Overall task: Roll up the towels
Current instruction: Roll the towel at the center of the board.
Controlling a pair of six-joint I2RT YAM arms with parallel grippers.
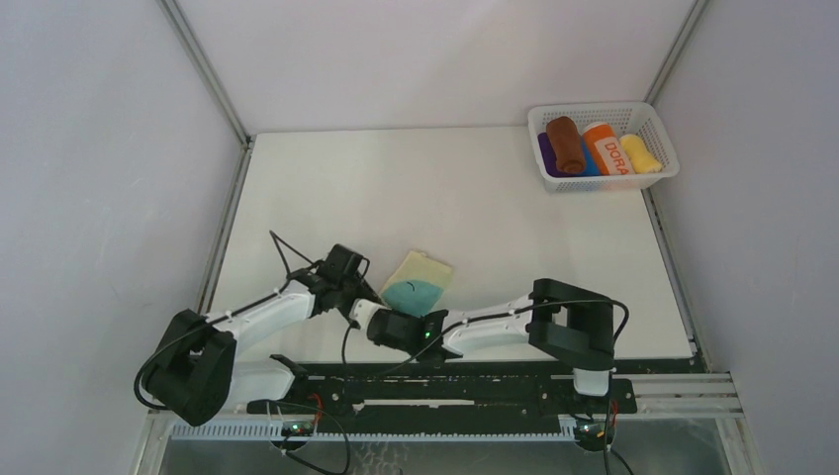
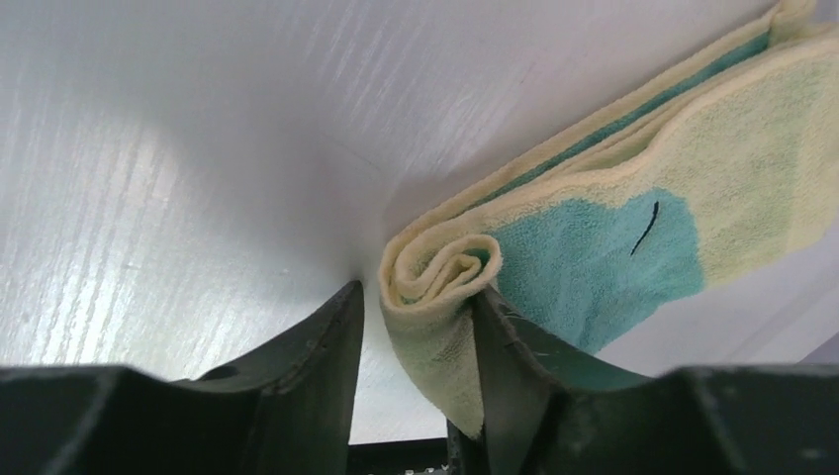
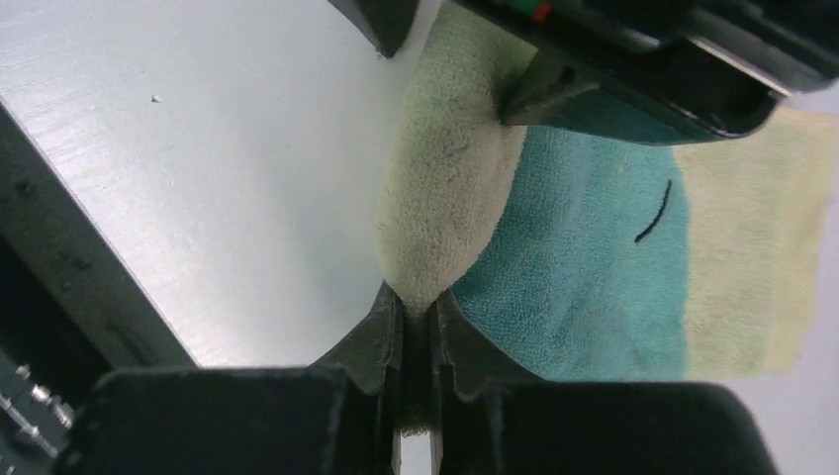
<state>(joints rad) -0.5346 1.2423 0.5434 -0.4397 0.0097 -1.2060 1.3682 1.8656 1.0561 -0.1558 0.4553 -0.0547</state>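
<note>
The teal and pale yellow towel (image 1: 420,282) lies on the bench (image 1: 445,188) close to its near edge, roughly midway along it, with both arms reaching in to it from either side. Its edge nearest the arms is curled over into a short, tight roll, cream side outward, while the rest lies flat with a teal patch and a thin dark mark showing. The left pincer (image 2: 418,292) is partly open and straddles one end of that roll: one finger (image 2: 505,356) presses against the cloth, the other (image 2: 326,346) stands just clear of it. The right pincer (image 3: 416,302) is closed almost completely, nipping the other end of the rolled edge between its tips. The rust-brown towel (image 1: 566,144) sits rolled up in a white basket (image 1: 608,183) at the far right corner of the bench, beside other coloured rolls.
</note>
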